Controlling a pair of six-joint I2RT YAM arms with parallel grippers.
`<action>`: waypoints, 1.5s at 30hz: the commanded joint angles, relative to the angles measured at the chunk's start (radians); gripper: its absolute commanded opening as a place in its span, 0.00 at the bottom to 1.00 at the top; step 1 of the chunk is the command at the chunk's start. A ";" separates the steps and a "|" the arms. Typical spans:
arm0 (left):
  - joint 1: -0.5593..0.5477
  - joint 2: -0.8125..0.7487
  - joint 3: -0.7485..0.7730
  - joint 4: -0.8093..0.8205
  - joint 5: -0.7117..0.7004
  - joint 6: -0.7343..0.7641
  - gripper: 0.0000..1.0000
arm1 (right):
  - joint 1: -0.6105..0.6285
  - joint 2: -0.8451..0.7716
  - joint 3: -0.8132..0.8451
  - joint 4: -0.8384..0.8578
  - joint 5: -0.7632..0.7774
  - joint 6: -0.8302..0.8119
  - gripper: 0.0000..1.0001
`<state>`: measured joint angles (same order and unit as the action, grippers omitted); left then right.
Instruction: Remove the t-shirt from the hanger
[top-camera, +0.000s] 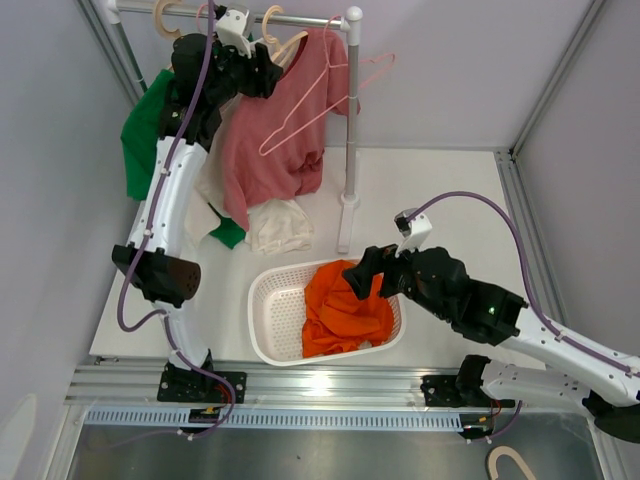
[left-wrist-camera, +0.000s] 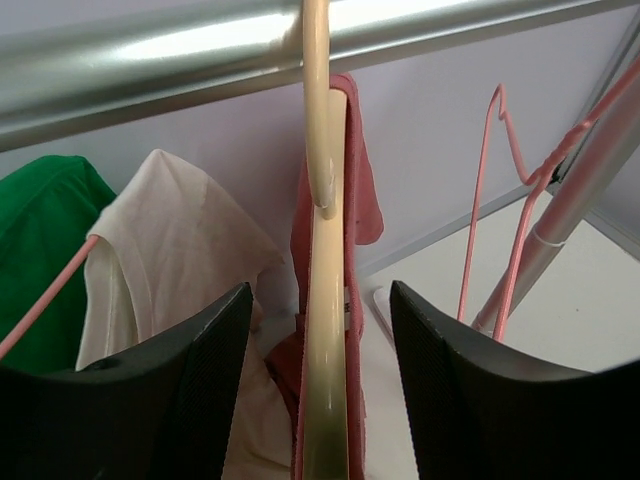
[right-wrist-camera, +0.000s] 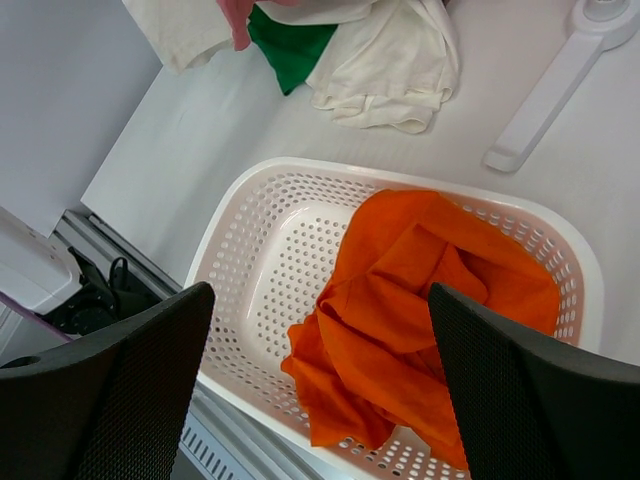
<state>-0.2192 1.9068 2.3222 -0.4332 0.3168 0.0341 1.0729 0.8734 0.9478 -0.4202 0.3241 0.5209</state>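
Observation:
A pink t-shirt hangs from a cream wooden hanger hooked on the metal rail. My left gripper is up at the rail. In the left wrist view the hanger runs straight between the fingers, with a gap on each side. The left gripper is open and touches nothing, and the pink t-shirt drapes over the hanger's right side. My right gripper hovers open over the basket, nothing between its fingers.
An empty pink wire hanger hangs by the stand's pole. A green shirt and a white shirt hang at the left. An orange shirt lies in the white basket.

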 joint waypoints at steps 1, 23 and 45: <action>0.006 0.012 0.052 0.017 0.019 0.006 0.61 | -0.010 -0.004 -0.004 0.043 -0.014 0.004 0.93; -0.039 -0.011 0.066 0.037 -0.071 0.016 0.01 | -0.050 -0.014 -0.041 0.066 -0.057 0.019 0.93; -0.089 -0.198 0.046 0.065 -0.311 -0.002 0.01 | -0.051 -0.027 -0.053 0.078 -0.080 0.027 0.94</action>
<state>-0.3065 1.8381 2.3589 -0.4763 0.0795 0.0307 1.0248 0.8597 0.8967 -0.3824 0.2527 0.5426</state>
